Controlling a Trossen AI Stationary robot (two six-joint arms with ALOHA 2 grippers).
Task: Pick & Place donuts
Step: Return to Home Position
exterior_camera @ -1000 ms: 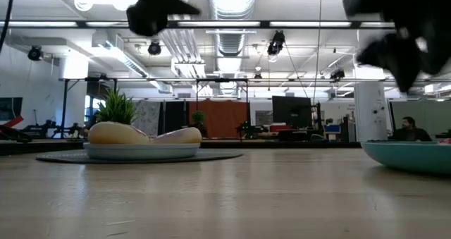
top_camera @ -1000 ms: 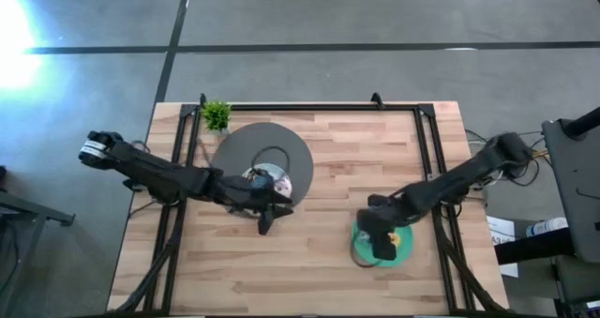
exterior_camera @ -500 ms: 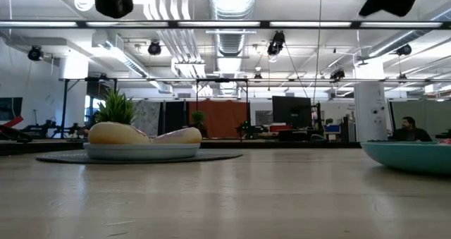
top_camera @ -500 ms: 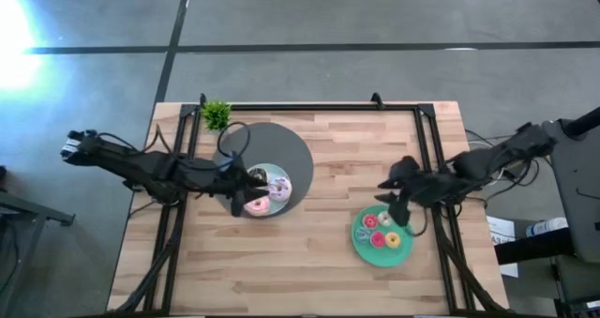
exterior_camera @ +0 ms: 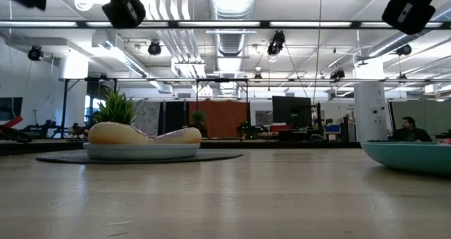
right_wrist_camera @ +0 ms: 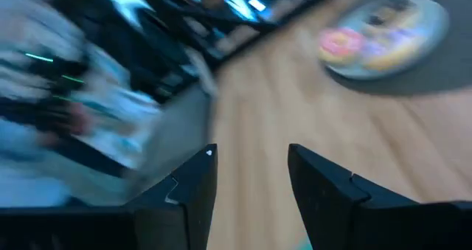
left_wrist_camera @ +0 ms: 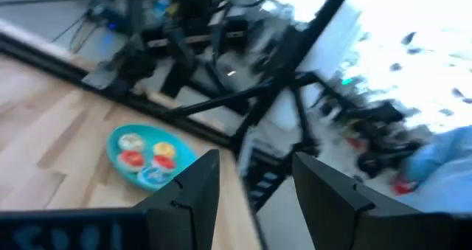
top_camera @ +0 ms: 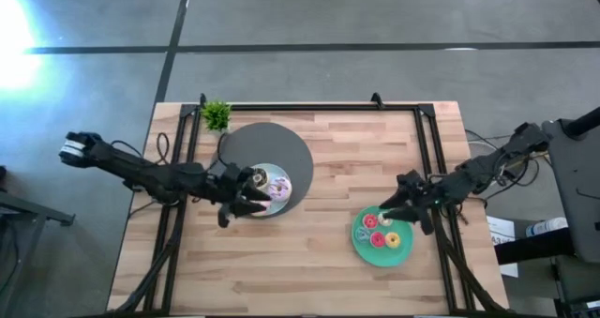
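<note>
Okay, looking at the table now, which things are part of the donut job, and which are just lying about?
Part of the job: donuts on the green plate; more donuts on the light-blue plate; left claw, open, at the light-blue plate; right claw, open, at the green plate.
Just lying about: small potted plant; dark round mat.

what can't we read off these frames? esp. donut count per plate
- High view: the left gripper covers part of the light-blue plate, so its count is unclear.
- Low view: the green plate is cut off by the right edge, and its rim hides whatever lies in it.
- Right wrist view: blur; only one pink donut is distinct.
- High view: the green plate's donuts are too small to tell whether they touch.
</note>
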